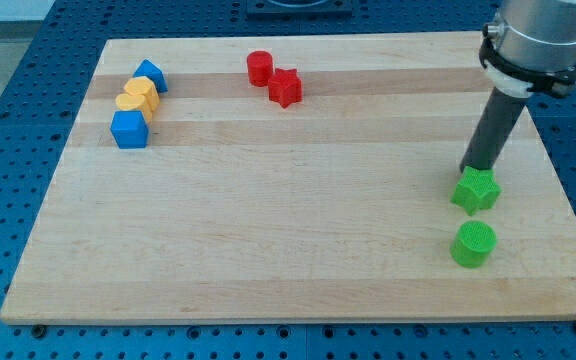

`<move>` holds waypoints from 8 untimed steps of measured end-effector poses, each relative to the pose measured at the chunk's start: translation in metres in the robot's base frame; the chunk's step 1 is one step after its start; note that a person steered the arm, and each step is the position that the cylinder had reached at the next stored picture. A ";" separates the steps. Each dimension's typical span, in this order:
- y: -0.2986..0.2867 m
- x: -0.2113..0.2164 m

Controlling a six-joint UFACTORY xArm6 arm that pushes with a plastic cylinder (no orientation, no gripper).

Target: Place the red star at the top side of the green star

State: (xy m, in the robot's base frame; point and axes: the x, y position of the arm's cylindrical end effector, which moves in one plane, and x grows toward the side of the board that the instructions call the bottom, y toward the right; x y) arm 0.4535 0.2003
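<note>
The red star [286,87] lies near the view's top, left of centre, touching a red cylinder [259,68] at its upper left. The green star [476,190] lies at the view's right. My tip [474,168] is just above the green star's top edge, touching it or nearly so. The dark rod rises from there to the arm's grey body at the view's top right. The red star is far to the left of my tip.
A green cylinder [473,244] sits just below the green star. At the view's upper left are a blue block [150,75], a yellow block [137,96] and a blue cube [129,129], clustered together. The wooden board [288,250] lies on a blue perforated table.
</note>
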 end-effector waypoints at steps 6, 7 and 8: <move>-0.289 -0.170; -0.346 -0.173; -0.314 -0.228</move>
State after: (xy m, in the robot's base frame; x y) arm 0.2254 -0.1135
